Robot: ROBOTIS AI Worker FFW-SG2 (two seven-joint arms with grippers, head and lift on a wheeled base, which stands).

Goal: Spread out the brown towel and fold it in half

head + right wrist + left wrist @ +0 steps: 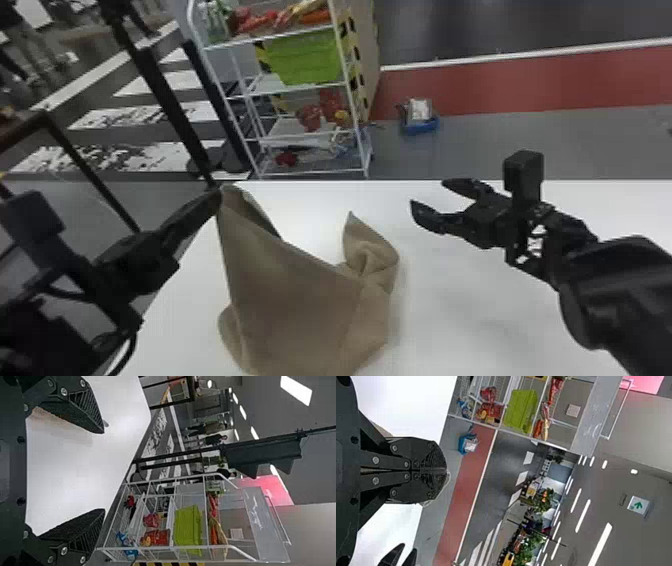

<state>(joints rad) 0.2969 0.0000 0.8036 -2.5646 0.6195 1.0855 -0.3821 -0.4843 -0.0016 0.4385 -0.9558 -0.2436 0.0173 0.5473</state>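
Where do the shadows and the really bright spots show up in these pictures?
Head view: a soft shadow on the white table along the right side of the brown towel, with fainter grey patches farther right; left wrist view: ceiling lights glowing white; right wrist view: ceiling lights glowing too, and the table a bright white.

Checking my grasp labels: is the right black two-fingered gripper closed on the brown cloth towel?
No, the right gripper stands open, with a gap between it and the brown towel to its left.
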